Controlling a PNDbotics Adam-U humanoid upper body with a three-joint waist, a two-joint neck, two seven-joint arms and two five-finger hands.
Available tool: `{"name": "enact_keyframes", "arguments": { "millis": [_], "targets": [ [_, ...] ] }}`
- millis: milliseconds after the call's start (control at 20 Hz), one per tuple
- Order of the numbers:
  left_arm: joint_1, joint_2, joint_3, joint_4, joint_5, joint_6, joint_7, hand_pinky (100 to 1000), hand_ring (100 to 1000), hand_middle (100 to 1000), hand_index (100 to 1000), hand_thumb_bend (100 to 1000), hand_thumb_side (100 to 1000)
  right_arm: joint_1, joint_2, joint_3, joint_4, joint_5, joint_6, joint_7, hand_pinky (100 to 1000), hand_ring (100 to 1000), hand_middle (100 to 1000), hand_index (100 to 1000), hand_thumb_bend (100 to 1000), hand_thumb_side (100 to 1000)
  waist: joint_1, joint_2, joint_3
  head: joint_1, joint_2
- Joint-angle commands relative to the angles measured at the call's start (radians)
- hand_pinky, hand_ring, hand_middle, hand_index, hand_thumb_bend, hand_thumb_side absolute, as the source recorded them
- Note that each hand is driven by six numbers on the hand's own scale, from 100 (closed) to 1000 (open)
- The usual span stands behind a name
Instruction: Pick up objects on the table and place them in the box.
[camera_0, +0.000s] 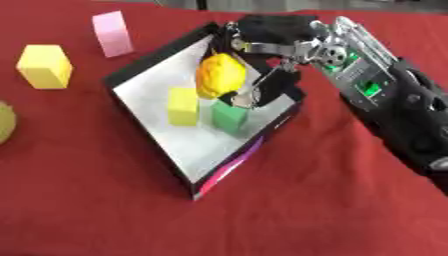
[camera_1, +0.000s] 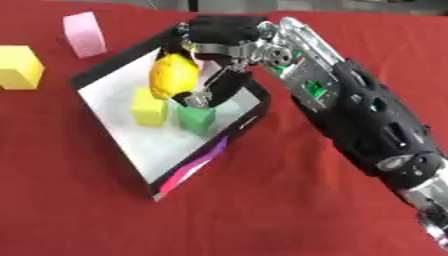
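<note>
1. The right hand (camera_0: 262, 60) reaches in from the upper right of the frame over the box (camera_0: 149, 75), its fingers curled round a yellow lemon-like object (camera_0: 219, 75)
2. The held object hangs above the box's pale floor, just over a small yellow block (camera_0: 182, 106) and a green block (camera_0: 229, 116) that stand side by side inside
3. On the red surface (camera_0: 87, 200), a pink block (camera_0: 112, 33) stands at upper left, a larger yellow block (camera_0: 44, 66) at far left
4. A round yellowish thing (camera_0: 4, 122) shows at the left edge
</note>
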Motion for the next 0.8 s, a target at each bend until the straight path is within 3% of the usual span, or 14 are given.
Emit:
{"name": "enact_keyframes", "arguments": {
  "millis": [50,100,200,350,450,800],
  "targets": [
    [-0.012,0.029,0.005,-0.011,0.002,-0.001,-0.003,705,869,748,702,100,713,-0.013,-0.009,-0.002,0.004,0.012,-0.033,0.032,785,614,664,867,121,420,0.006,-0.017,0.002,0.002,-0.008],
    [-0.012,0.029,0.005,-0.01,0.002,-0.001,-0.004,705,870,748,702,100,714,-0.013,-0.009,-0.002,0.007,0.011,-0.04,0.046,821,704,736,915,114,429,0.006,-0.017,0.002,0.003,-0.008],
    [-0.012,0.028,0.005,-0.01,0.003,-0.002,-0.005,705,870,748,702,100,715,-0.013,-0.01,-0.005,0.008,0.007,-0.045,0.068,852,772,788,952,120,443,0.006,-0.016,0.002,0.003,-0.008],
    [-0.012,0.026,0.004,-0.008,0.005,-0.002,-0.007,705,870,748,702,100,717,-0.013,-0.011,-0.011,0.015,0.004,-0.031,0.087,876,810,823,973,141,477,0.006,-0.016,0.002,0.003,-0.008],
    [-0.011,0.026,0.003,-0.007,0.005,-0.002,-0.008,705,871,748,702,100,717,-0.013,-0.011,-0.016,0.016,0.006,-0.023,0.089,897,831,839,985,239,515,0.006,-0.016,0.001,0.003,-0.007],
    [-0.009,0.026,0.004,-0.005,0.005,-0.002,-0.01,706,872,749,702,100,717,-0.01,-0.015,-0.03,0.016,0.019,-0.01,0.066,939,869,870,1000,241,602,0.006,-0.016,0.002,0.005,-0.006]
  ]
}}
